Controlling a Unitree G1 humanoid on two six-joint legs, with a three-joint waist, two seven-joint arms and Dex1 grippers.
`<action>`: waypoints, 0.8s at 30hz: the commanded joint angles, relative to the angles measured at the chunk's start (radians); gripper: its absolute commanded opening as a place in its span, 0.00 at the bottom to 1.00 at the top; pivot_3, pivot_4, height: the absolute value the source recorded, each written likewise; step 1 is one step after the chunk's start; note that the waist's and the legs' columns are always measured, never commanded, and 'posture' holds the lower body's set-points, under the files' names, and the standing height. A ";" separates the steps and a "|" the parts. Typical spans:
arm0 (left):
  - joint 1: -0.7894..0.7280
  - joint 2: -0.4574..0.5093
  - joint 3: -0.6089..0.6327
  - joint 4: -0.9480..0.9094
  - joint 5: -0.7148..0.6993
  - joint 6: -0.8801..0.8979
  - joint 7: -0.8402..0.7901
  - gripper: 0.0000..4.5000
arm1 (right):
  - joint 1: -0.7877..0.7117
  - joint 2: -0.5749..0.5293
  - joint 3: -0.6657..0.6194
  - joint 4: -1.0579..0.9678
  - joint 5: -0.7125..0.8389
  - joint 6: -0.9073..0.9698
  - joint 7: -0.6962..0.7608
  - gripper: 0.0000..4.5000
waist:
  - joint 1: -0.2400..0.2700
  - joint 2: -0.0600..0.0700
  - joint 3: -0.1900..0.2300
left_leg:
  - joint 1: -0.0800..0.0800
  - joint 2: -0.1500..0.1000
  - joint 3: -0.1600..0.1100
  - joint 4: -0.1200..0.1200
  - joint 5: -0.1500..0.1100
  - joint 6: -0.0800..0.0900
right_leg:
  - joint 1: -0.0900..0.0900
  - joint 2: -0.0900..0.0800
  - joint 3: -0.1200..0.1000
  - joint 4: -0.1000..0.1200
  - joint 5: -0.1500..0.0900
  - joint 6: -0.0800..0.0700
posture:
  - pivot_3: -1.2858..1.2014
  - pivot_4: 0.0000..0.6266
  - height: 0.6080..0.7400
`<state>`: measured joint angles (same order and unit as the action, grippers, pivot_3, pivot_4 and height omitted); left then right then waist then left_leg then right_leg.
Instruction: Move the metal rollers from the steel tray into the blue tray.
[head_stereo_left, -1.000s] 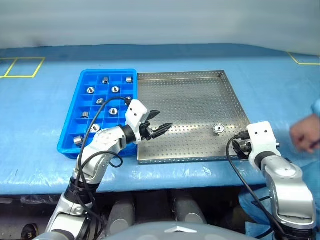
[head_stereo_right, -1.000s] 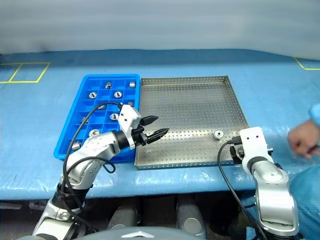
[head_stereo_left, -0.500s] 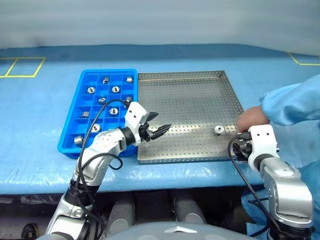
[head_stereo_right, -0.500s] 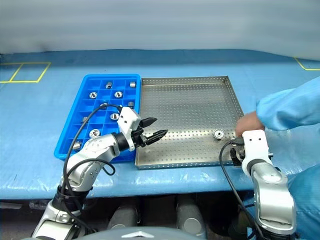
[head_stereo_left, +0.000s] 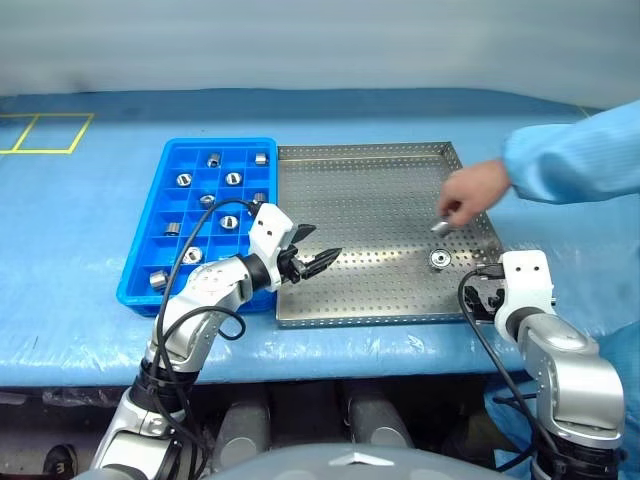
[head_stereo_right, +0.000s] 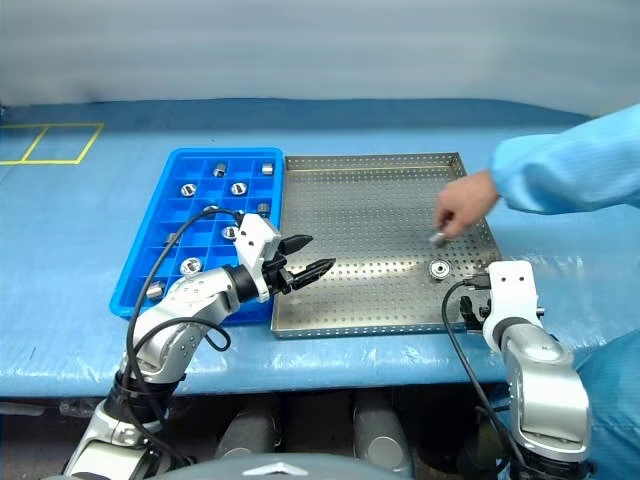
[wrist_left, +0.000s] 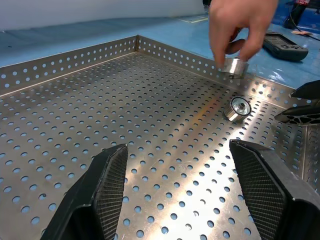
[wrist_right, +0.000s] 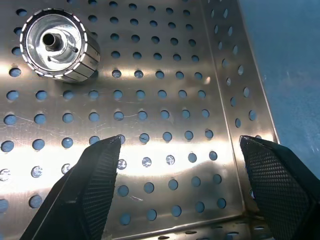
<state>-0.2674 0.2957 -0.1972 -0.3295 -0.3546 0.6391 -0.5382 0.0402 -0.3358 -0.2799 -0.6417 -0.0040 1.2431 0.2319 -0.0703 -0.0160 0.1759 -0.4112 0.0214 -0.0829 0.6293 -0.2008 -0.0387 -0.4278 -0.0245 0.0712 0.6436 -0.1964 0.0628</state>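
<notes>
One metal roller (head_stereo_left: 437, 259) is seen lying flat on the perforated floor of the steel tray (head_stereo_left: 380, 165), at the right centre of the left eye view, while a second roller (head_stereo_left: 440, 227) is held just above it in a person's hand (head_stereo_left: 468, 193); more rollers (head_stereo_left: 229, 222) sit in compartments of the blue tray (head_stereo_left: 142, 278) at the left. The roller is judged to be hard, rigid, fairly heavy for its size and slippery, so it is best pinched across its curved side wall, with the pads squarely opposed. The left gripper (head_stereo_left: 312, 246) is held wide apart and empty over the steel tray's left part; the right gripper (wrist_right: 182, 165) is likewise spread wide and empty over the tray's near right corner. Compared with a second ago, the person's hand has been brought from the right edge of the frame to over the tray.
</notes>
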 joint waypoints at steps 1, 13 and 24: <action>-0.008 0.004 0.011 -0.025 0.004 -0.019 0.002 0.79 | -0.028 -0.002 0.014 -0.061 0.021 -0.010 -0.001 0.89 | -0.002 0.000 0.000 | 0.000 0.000 0.000 0.000 0.000 0.000 | 0.000 0.000 0.000 0.000 0.000 0.000 | 0.49 0.24 1.00; 0.000 0.035 0.045 -0.037 -0.003 -0.017 0.011 0.79 | -0.064 -0.003 0.031 -0.066 0.067 -0.023 -0.002 0.89 | 0.000 0.000 0.000 | 0.000 0.000 0.000 0.000 0.000 0.000 | 0.000 0.000 0.000 0.000 0.000 0.000 | 0.50 0.24 1.00; 0.006 0.090 0.098 -0.052 -0.013 -0.016 -0.003 0.79 | -0.180 0.090 0.134 -0.014 0.326 -0.136 0.198 0.89 | -0.002 0.000 0.000 | 0.000 0.001 0.000 0.000 0.000 0.000 | 0.000 0.001 0.000 0.000 0.000 0.000 | 0.51 0.24 1.00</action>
<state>-0.2550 0.3837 -0.1194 -0.3329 -0.3578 0.6394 -0.5398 -0.1269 -0.2423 -0.1585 -0.6779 0.2939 1.1599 0.4036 -0.0726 -0.0160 0.1760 -0.4116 0.0217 -0.0834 0.6292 -0.2008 -0.0386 -0.4275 -0.0240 0.0711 0.6431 -0.1962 0.0632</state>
